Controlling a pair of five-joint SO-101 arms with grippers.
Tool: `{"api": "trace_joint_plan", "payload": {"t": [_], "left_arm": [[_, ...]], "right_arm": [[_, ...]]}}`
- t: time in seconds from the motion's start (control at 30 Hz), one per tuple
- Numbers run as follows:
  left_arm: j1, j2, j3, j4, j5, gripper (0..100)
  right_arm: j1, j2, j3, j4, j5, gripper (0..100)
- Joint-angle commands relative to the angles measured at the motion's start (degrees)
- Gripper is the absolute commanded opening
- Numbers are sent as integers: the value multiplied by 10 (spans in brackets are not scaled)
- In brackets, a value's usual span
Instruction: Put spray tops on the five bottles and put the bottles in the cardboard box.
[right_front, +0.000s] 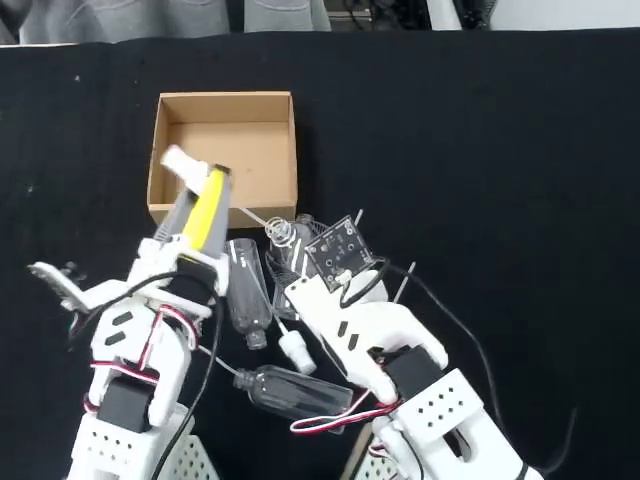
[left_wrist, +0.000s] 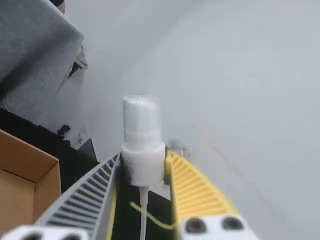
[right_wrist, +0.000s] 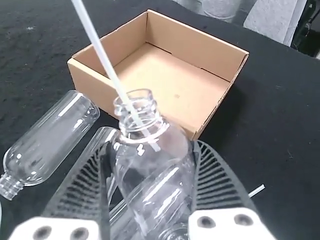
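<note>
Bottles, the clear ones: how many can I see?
3. One bottle in the right gripper, near the cardboard box; one lying between the arms; one lying closer to the arm bases. More may hide under the arms.

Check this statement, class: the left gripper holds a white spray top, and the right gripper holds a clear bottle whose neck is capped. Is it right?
No: the neck of the clear bottle is open, a dip tube entering it, as the right wrist view shows. The left gripper does hold the white spray top, the right gripper the bottle.
</note>
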Motion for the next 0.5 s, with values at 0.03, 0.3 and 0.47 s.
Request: {"api": "trace_joint_plan", "payload": {"t": [0.03, 0.3, 0.47], "left_arm": [[41, -4, -2, -10, -36, 29], [73, -4, 8, -9, -69, 29], [76, -4, 13, -9, -80, 29]], "right_arm": [[-7, -19, -9, -20, 3, 68], [-6, -19, -9, -19, 3, 68], [-6, -32, -7, -18, 3, 67]]}}
